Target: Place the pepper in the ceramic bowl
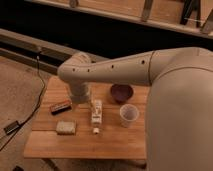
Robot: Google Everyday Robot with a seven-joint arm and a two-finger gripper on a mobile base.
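My gripper hangs from the pale arm over the middle of the wooden table, pointing straight down. Whether the pepper is at the gripper, and whether it is held or not, cannot be told. The dark maroon ceramic bowl stands at the back of the table, to the right of the gripper and behind the cup. Nothing shows inside it from here.
A pale translucent cup stands just right of the gripper. A dark brown-red block and a pale sponge-like pad lie to its left. My arm's bulky body covers the table's right side. A cable trails on the floor at left.
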